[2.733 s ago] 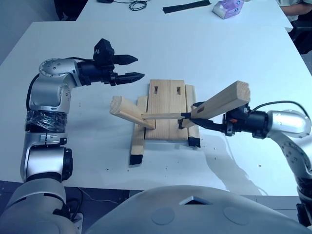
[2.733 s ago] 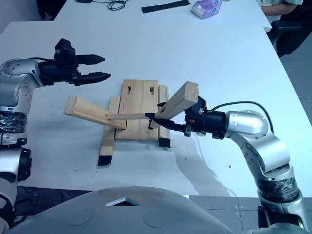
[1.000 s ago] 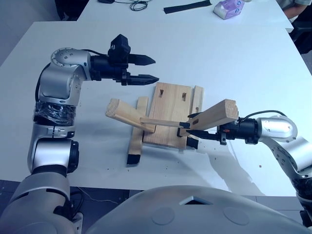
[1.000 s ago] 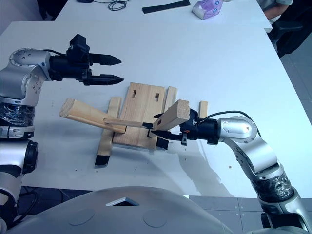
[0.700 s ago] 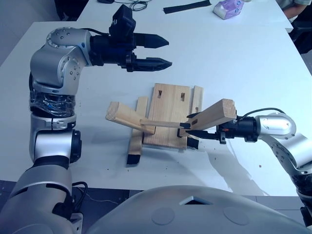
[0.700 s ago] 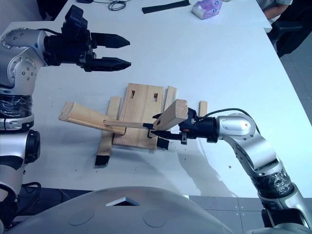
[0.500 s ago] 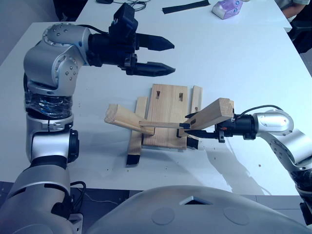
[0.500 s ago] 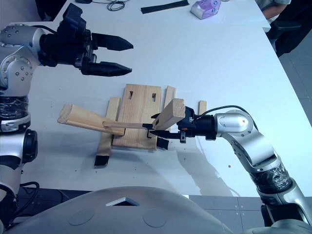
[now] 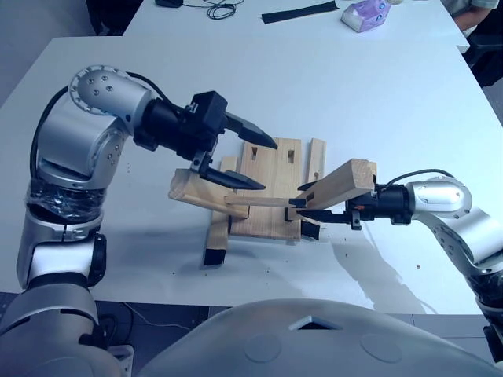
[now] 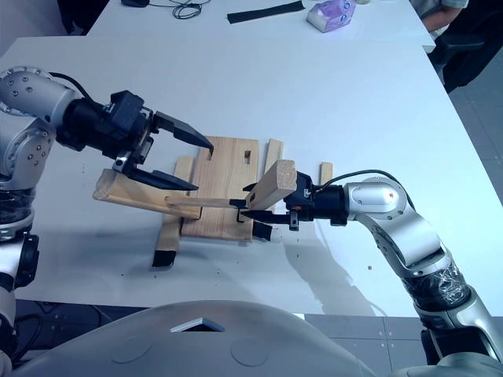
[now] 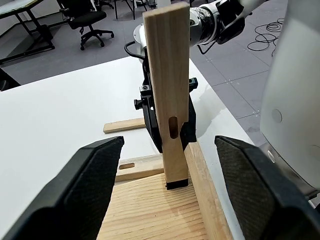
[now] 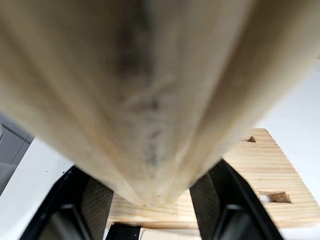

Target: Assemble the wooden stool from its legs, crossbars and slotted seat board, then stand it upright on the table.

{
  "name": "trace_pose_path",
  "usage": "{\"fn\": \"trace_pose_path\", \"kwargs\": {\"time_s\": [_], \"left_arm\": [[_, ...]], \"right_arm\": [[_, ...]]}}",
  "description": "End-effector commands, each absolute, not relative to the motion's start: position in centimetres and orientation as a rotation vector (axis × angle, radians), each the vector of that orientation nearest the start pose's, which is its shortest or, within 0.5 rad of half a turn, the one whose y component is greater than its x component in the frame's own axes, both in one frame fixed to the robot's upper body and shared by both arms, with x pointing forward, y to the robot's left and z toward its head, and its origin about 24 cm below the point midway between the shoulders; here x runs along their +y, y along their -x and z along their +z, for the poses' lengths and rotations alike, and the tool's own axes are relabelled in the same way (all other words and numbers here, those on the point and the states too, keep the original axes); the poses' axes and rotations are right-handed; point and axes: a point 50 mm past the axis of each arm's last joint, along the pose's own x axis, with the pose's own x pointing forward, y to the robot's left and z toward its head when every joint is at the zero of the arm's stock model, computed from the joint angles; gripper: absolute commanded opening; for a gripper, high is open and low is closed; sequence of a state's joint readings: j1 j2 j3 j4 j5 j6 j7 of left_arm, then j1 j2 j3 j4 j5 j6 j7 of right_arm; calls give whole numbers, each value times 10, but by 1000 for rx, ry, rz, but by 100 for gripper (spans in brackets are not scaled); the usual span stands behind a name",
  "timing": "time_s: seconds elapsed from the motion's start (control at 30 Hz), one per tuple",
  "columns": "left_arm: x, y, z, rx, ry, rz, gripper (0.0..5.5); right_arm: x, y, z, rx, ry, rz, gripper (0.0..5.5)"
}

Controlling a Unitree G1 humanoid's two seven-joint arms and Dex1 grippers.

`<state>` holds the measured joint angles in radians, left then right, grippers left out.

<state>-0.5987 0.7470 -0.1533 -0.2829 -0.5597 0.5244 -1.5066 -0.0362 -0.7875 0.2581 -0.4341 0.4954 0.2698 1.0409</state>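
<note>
seat board (image 9: 279,177): 1 counted.
slots (image 12: 276,197) in that board: 2 made out.
legs: 4 counted in all.
raised legs: 2, the left raised leg (image 9: 195,187) and the right raised leg (image 9: 347,181).
flat legs, black-tipped: 2, the left flat leg (image 9: 216,234) and the right flat leg (image 9: 316,154).
crossbars: 2 counted, the joined crossbar (image 9: 263,202) between the raised legs and the loose crossbar (image 10: 325,171).
grippers: 2, the left gripper (image 9: 269,166) and the right gripper (image 9: 301,206).
tables: 3, the near table (image 9: 377,102), the far table (image 9: 236,23) and one across the room.
tissue pack (image 9: 361,13): 1 noted.
black strip (image 9: 301,12): 1 noted.
</note>
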Motion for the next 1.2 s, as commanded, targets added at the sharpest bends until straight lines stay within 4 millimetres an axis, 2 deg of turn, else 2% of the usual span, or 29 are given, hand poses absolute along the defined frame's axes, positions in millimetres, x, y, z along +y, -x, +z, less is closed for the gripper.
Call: {"fn": "trace_pose_path", "kwargs": {"time_s": [0.03, 0.37, 0.6, 0.83, 1.2], "left_arm": [[144, -245, 199, 105, -495, -1799, 339], [149, -235, 173, 138, -583, -1808, 339], [141, -228, 168, 125, -573, -1827, 339], [135, -241, 159, 109, -635, -1718, 339], [138, -239, 148, 114, -693, -1731, 339]], "right_arm": [[-152, -183, 76, 410, 286, 1495, 199], [-151, -189, 83, 382, 308, 1493, 199], [-152, -194, 85, 377, 314, 1485, 199], [-150, -192, 86, 377, 316, 1494, 199], [-147, -189, 88, 377, 321, 1515, 199]]}}
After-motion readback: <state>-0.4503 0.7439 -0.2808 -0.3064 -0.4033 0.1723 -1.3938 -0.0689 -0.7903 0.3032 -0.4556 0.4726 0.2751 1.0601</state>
